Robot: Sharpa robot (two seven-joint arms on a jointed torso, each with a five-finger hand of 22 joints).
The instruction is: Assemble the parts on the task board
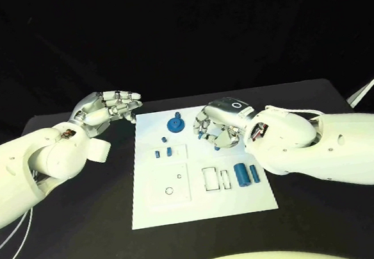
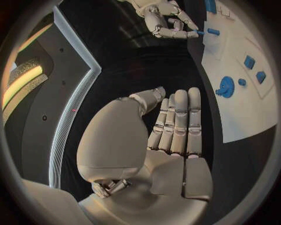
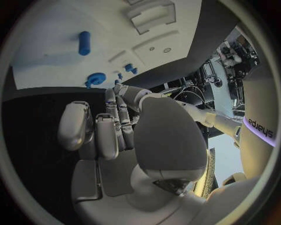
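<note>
White plastic makes up the task board (image 1: 160,207), which lies in the middle of the black table (image 1: 80,234). At its left, the left hand (image 1: 108,107) hovers off the board's far left corner, fingers nearly straight with nothing in them. Moving right, a blue gear (image 1: 176,124) stands near the far edge, with two small blue blocks (image 1: 163,152) just nearer. Next come two blue cylinders (image 1: 246,173), lying side by side in the board's right part. Above them the right hand (image 1: 216,127) hangs with its fingers bent down; in the left wrist view it appears to pinch a small blue peg (image 2: 213,32) at its fingertips, though I cannot tell how firmly. These parts look rigid, light and smooth, so likely slippery; the cylinders are probably best taken across their middles, the gear by its raised hub.
</note>
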